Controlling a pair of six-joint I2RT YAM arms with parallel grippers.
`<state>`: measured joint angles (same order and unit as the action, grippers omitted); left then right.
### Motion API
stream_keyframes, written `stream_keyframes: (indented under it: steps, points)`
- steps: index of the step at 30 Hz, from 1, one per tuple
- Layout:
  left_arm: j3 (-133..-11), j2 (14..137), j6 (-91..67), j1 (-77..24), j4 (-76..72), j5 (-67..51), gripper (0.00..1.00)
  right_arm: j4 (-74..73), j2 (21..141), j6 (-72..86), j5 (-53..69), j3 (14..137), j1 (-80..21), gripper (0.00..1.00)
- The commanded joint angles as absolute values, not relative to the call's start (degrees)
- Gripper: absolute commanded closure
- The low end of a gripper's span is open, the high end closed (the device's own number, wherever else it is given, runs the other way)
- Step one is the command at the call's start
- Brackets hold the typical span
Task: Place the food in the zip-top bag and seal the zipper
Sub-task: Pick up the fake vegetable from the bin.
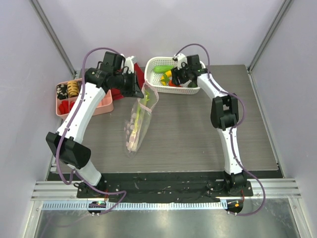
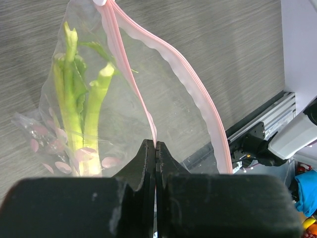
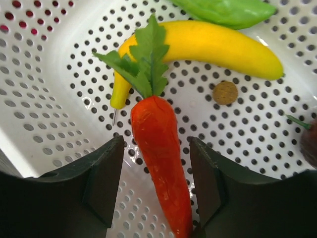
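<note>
The zip-top bag [image 1: 137, 124] hangs clear and pink-dotted from my left gripper [image 1: 141, 88], its lower end resting on the table. Seen from the left wrist, that gripper [image 2: 156, 145] is shut on the bag's pink zipper strip [image 2: 188, 74], and the mouth gapes open. A long light-green piece of celery lies inside the bag. My right gripper [image 1: 179, 75] is down in the white basket [image 1: 153, 62]. It [image 3: 156, 144] stands open astride a red-orange piece [image 3: 158, 148] with green leaves, a gap showing on each side. A yellow banana [image 3: 213, 47] and a green piece [image 3: 228, 10] lie beyond.
A pink tray [image 1: 58, 101] with small bits sits at the far left, beside the left arm. Something red [image 1: 117, 92] lies behind the left gripper. A small brown disc [image 3: 225, 92] rests on the perforated basket floor [image 3: 49, 99]. Purple walls enclose the table.
</note>
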<state>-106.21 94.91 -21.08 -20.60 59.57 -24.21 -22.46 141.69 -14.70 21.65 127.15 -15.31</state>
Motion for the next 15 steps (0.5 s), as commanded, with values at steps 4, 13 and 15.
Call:
stream_keyframes:
  steps: [4, 13, 15]
  points:
    - [-106.0, 94.48, -21.53, -20.48, 57.3, -25.22, 1.0, -23.81, 143.7, -24.86, 20.21, 129.99, -17.14, 0.42]
    - [-106.35, 95.36, -21.62, -20.3, 57.57, -25.93, 1.0, -28.99, 142.38, -30.32, 20.3, 125.86, -15.39, 0.56]
    - [-106.52, 95.62, -21.62, -20.22, 57.57, -25.93, 1.0, -29.44, 142.03, -30.15, 20.74, 126.03, -14.86, 0.74]
